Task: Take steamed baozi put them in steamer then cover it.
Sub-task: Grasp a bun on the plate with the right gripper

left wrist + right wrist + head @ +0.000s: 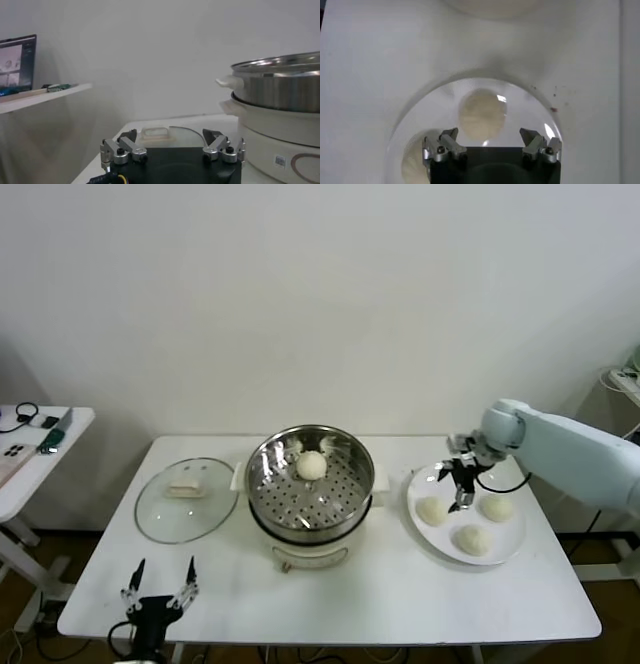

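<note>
Left gripper [160, 582] waits, jaws wide and empty, at the surface's [400, 594] near edge. Right gripper [461, 484], jaws spread and empty, hovers over three baozi [432, 510] on the plate [508, 546]; one sits in the steamer [270, 484].

cream baozi [312, 466]; perforated steel steamer [310, 485]
</note>
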`<state>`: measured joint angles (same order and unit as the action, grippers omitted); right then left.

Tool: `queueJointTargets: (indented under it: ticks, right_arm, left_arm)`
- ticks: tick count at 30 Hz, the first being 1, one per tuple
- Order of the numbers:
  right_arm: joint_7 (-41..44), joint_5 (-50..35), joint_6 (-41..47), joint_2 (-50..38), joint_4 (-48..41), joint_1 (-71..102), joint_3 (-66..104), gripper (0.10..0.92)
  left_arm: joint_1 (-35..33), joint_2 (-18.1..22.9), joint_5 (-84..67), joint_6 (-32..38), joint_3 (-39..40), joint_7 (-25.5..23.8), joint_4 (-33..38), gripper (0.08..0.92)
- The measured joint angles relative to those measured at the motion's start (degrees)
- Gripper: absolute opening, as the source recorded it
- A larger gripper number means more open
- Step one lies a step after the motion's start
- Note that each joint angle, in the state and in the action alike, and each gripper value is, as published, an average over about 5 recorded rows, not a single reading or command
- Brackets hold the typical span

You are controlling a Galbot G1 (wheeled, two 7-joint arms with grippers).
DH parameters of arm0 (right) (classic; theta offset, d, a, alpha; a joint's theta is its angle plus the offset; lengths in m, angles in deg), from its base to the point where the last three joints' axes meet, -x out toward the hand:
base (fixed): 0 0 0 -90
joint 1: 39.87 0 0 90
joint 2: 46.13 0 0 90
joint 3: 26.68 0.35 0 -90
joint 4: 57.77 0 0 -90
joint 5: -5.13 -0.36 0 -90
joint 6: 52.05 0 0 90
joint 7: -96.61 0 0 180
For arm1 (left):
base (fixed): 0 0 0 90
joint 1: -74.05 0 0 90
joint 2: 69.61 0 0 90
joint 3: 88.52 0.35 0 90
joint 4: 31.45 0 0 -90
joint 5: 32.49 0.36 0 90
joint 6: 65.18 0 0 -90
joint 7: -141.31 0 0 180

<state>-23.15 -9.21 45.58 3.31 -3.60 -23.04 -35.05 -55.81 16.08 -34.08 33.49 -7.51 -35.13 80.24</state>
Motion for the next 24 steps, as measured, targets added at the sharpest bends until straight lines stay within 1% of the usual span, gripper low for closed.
queueJointTargets:
  ticks: [12,14,20,24]
  right_arm:
    - [1.3,2.28,-1.07,4.1,-6.96,4.65,4.09,0.821]
    - [1.48,2.52,-1.24,4.6,-7.84,5.08,4.61,0.807]
    - [1.99,2.74,-1.68,5.64,-9.93,5.76,6.12,0.719]
    - [2.09,2.78,-1.83,5.98,-10.78,5.95,6.91,0.693]
  left_arm:
    - [0.04,0.25,0.29,0.01,0.03,0.05,-0.44,0.823]
    - [0.05,0.25,0.31,0.01,0.02,0.06,-0.44,0.823]
    - [0.01,0.25,0.36,0.01,0.0,0.08,-0.34,0.823]
    - [-0.1,0.25,0.38,0.03,0.0,0.09,-0.2,0.823]
